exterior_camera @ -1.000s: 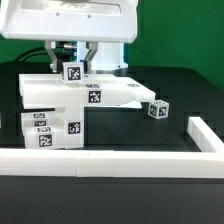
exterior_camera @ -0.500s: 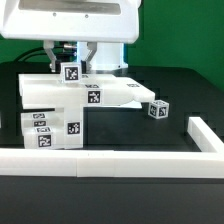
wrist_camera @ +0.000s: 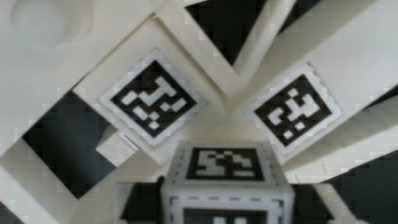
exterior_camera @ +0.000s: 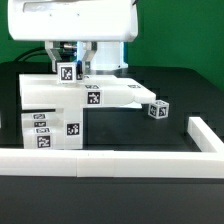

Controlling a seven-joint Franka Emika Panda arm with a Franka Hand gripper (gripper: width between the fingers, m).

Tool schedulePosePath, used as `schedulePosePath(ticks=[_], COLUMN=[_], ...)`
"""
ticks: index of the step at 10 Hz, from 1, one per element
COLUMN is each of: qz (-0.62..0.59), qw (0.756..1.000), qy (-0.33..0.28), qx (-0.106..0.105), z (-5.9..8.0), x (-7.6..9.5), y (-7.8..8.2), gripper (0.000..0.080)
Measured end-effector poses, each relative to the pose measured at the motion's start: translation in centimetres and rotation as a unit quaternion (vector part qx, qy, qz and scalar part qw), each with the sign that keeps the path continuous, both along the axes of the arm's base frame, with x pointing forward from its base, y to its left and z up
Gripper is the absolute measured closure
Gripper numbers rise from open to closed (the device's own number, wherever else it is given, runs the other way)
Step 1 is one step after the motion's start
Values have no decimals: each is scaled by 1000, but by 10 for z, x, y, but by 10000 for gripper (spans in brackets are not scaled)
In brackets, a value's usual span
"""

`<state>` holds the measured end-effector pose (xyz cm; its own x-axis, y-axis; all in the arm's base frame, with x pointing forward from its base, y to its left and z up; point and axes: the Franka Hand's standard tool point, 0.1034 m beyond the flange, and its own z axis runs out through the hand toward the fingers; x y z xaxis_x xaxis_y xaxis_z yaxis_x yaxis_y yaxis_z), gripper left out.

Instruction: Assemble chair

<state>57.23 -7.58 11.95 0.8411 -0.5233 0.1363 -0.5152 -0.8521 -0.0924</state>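
Note:
My gripper [exterior_camera: 70,66] hangs under the white arm at the back and is shut on a small white tagged chair piece [exterior_camera: 68,72], held just above the flat white slab [exterior_camera: 110,92]. In the wrist view the held piece [wrist_camera: 221,185] sits between my gripper's fingers [wrist_camera: 221,205], with the slab's tags [wrist_camera: 157,95] right below. Several blocky white tagged chair parts [exterior_camera: 50,130] are standing beneath the raised slab on the exterior view's left. A small tagged cube-like part [exterior_camera: 158,110] lies at the slab's end on the exterior view's right.
A long low white border rail [exterior_camera: 110,162] runs along the front and turns back at the exterior view's right [exterior_camera: 203,132]. The table top is black, and a green wall stands behind.
The gripper with the held piece has turned in place. The slab and the parts under it have shifted very slightly.

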Motion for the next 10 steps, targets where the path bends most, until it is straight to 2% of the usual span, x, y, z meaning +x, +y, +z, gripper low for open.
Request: schedulePosePath(ticks=[2, 4, 6, 7, 8, 9, 10], qz=[-73, -157, -244, -256, -248, -235, -232], qw=[997, 986, 967, 964, 966, 969, 970], qy=[-1, -5, -8, -8, -9, -9, -10], qx=[18, 48, 75, 77, 75, 73, 72], z=[0, 0, 0, 0, 0, 0, 0], x=[0, 0, 3, 4, 4, 4, 5], y=[0, -2, -11, -9, -9, -9, -8], gripper=[515, 515, 515, 515, 439, 439, 261])
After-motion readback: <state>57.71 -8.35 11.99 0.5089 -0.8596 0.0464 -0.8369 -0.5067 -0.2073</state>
